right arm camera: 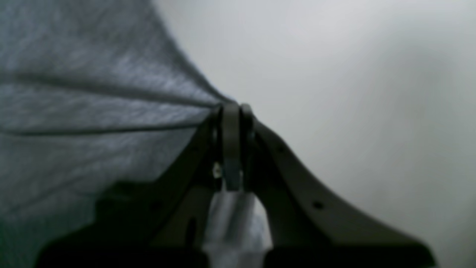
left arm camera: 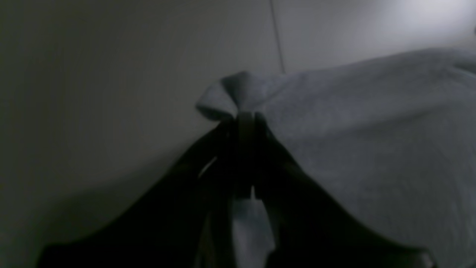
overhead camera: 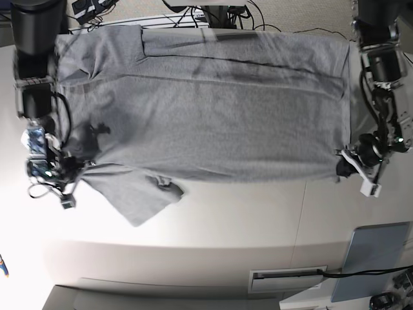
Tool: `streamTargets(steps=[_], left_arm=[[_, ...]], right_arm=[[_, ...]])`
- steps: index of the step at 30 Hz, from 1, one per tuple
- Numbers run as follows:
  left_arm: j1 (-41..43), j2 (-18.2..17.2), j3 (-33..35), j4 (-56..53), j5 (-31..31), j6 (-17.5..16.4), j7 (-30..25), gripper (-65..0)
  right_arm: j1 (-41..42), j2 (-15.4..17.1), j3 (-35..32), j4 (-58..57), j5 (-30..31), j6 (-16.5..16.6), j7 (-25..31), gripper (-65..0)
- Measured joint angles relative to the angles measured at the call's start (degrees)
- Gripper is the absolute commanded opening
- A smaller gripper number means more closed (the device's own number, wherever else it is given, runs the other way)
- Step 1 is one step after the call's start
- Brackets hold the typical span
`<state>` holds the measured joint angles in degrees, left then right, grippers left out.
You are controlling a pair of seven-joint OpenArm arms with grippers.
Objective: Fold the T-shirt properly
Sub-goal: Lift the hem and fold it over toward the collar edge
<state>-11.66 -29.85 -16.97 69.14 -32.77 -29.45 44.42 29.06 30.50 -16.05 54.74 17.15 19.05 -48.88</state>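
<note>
The T-shirt (overhead camera: 213, 103) lies spread across the table (overhead camera: 226, 219), one sleeve reaching toward the near edge. The left gripper (left arm camera: 245, 117) is clamped on a bunched corner of the cloth. The right gripper (right arm camera: 231, 109) pinches another edge, seemingly pulling folds taut, though that view is blurred.

Heather-grey T-shirt (overhead camera: 213, 110), short-sleeved, spread wide and mostly flat across the table (overhead camera: 213, 226), plain side up, no lettering visible. Long faint creases along its length. One sleeve (overhead camera: 139, 197) splayed out from the body, a small dark wrinkle near its edge. Bottom corner bunched into a rounded nub just past the tips of the left gripper (left arm camera: 245, 117), pinched between them, cloth spreading away to that gripper's right. Opposite corner pinched in the right gripper (right arm camera: 231, 108), taut pleats fanning from the tips out to its left.
</note>
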Motion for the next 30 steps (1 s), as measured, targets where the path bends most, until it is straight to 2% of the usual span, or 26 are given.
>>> streamTargets(steps=[2,6,11,15,24,27,30], left_arm=[[2.2,-0.9,0.0,2.2,-2.0,-0.1,0.2,-65.0],[5.2,-1.2,-0.6,6.2,-2.6,1.9,0.8,-65.0],[9.6,-0.9,-3.5,8.9,-5.3,1.1,1.0,-65.0],[14.2,-1.2,-7.1,11.1,-6.9,-0.5,1.5,-65.0],[25.4,-1.2,-8.2,17.3,-7.3,-0.6,1.5,-65.0],[28.2,-1.1,-8.2,19.3,-7.4,-0.6,1.0,-65.0],[30.3,-1.2,-8.2,20.2,-7.4,-0.6,1.0,-65.0]], right_arm=[[-3.2,1.6,2.1,7.1,0.4,-2.1,-0.3,-65.0],[-10.3,2.8,7.7,20.0,-0.2,-1.9,-0.5,-65.0],[-20.9,3.2,16.4,32.2,-0.6,-2.1,-3.5,-65.0],[-28.9,3.0,21.6,40.5,-0.1,-2.2,-3.1,-65.0],[-46.4,3.2,28.8,52.4,-0.3,-2.3,-4.0,-65.0],[-51.2,2.7,30.6,54.4,-1.9,-4.2,-4.3,-65.0],[-54.6,2.2,32.1,56.2,-2.4,-4.5,-3.6,-65.0]])
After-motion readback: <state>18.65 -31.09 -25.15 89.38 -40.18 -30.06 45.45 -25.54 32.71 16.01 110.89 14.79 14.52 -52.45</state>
